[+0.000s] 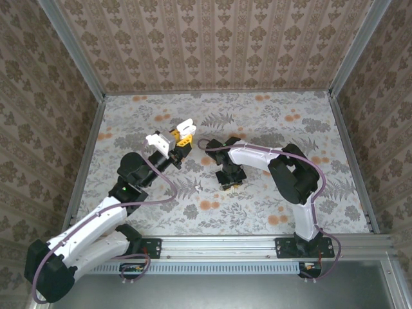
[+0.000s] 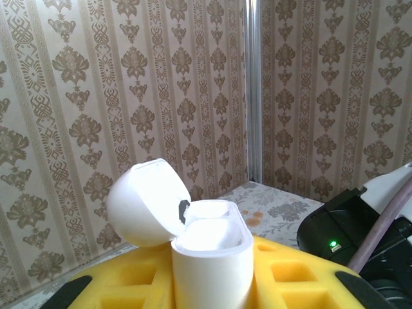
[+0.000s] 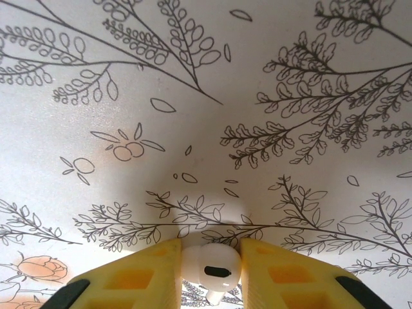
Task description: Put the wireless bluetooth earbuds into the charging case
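White earbud (image 3: 210, 265) pinched in right claw (image 3: 211, 259) on open tabletop (image 3: 193, 96); left claw (image 2: 212, 273) grips case (image 2: 209, 251).

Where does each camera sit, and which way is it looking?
Top camera: high up behind the robot, looking down on the flower-print table; the left arm and right arm both show.
Left wrist camera: on the left arm, looking sideways at the patterned wall; the left gripper and its yellow fingers clamp an open white plastic charging case.
Right wrist camera: on the right arm, looking down at the table; the right gripper pinches a tiny white plastic earbud.
Shared: top and left wrist both show the case.
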Tool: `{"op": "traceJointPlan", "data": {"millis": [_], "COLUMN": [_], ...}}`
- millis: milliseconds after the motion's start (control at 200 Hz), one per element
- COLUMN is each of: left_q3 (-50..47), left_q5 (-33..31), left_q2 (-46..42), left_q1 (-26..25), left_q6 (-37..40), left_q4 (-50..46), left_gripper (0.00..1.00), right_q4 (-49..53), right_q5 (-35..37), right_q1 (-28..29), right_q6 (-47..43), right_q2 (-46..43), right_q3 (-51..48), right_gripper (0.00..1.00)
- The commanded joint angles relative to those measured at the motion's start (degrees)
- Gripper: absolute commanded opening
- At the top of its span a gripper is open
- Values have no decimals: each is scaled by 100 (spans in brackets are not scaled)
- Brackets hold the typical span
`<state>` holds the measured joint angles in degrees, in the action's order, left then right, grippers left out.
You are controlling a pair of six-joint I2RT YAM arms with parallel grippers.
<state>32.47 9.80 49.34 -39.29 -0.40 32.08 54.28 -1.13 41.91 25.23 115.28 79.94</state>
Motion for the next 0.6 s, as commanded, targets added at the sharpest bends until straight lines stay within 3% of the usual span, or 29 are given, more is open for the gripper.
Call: {"op": "traceJointPlan", "data": {"millis": [0, 210, 420, 595], "left_q3": [128, 193, 294, 325], "left_q5": [81, 109, 288, 441], "left_q2": [19, 223, 751, 1254], "left_q1": [29, 19, 14, -92], "left_q6": [-126, -192, -413, -660], "left_q4": [37, -8, 143, 566], "left_gripper": [28, 28, 28, 28], "right_q4": [139, 110, -279, -400], "right_q5": [233, 346, 610, 938], "right_q1": [25, -122, -459, -579], "right_q6": [-33, 74, 242, 46], "right_q2": [-32, -732, -2115, -2893], "right_q3": [50, -91, -283, 78], "right_gripper": [29, 28, 29, 29]}}
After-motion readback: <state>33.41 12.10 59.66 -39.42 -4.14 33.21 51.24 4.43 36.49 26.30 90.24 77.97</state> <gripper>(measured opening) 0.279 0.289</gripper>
